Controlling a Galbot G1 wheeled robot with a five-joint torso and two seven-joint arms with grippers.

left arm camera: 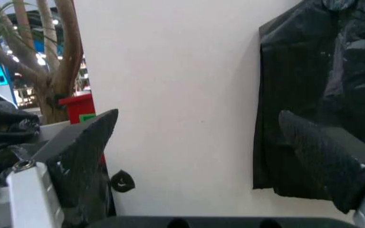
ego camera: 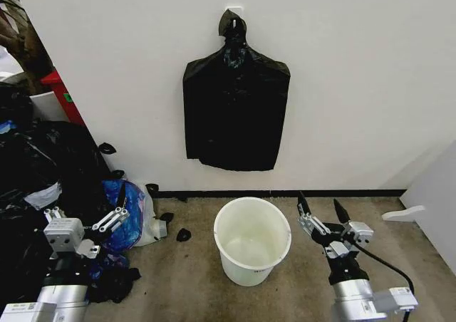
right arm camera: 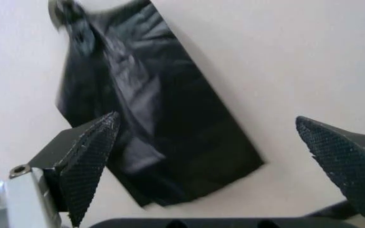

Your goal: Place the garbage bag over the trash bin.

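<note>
Both claws—left, right—gape apart; glossy black garbage bag hangs flat.

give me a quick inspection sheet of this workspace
Surface: brownish floor, small black scraps near the wall.
Job's things: garbage bag hangs flat on the wall from a hook; trash bin stands upright below it, unlined.
Clutter: heap of black bags and a blue bag on the robot's left.
Claws: left claw open, high, left of the bin; right claw open, right of the bin; both hold nothing.
Cables: black cable on the right arm.
Surroundings: white wall, red box, plant.
</note>
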